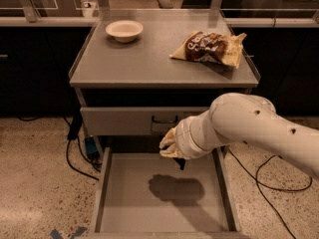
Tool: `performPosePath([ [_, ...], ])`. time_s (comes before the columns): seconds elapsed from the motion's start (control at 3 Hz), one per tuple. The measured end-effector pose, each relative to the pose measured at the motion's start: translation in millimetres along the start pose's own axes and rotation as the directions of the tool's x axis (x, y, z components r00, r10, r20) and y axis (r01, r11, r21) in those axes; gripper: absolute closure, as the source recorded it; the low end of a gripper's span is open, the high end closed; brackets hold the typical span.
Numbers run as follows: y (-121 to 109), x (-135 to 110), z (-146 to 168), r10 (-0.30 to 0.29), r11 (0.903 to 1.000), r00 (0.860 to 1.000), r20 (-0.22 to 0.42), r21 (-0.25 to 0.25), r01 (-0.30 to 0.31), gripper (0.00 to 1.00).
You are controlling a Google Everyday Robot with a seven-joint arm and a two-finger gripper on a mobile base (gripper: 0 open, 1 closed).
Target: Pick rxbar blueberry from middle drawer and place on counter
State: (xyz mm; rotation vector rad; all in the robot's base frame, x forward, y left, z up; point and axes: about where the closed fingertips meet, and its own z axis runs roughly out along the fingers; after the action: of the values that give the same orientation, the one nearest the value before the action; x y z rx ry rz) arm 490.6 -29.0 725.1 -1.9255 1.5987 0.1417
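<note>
My gripper hangs over the back half of the open middle drawer, just in front of the closed upper drawer. A small dark piece, the rxbar blueberry, sticks out below the gripper, which is shut on it and holds it clear above the drawer floor. The floor shows only the arm's shadow. The counter, the grey cart top, is above and behind the gripper.
A white bowl stands at the counter's back left and a brown-and-yellow chip bag lies at its back right. The upper drawer with a dark loop handle is closed. Cables lie on the floor on both sides.
</note>
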Motion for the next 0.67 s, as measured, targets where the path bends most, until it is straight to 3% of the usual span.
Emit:
performPosePath([
  [0.33, 0, 0, 0, 0.0, 1.0, 1.0, 0.0, 0.0, 0.0, 1.0],
  [0.67, -15, -11, -18, -0.044, 0.9987, 0.999, -0.031, 0.024, 0.045, 1.0],
])
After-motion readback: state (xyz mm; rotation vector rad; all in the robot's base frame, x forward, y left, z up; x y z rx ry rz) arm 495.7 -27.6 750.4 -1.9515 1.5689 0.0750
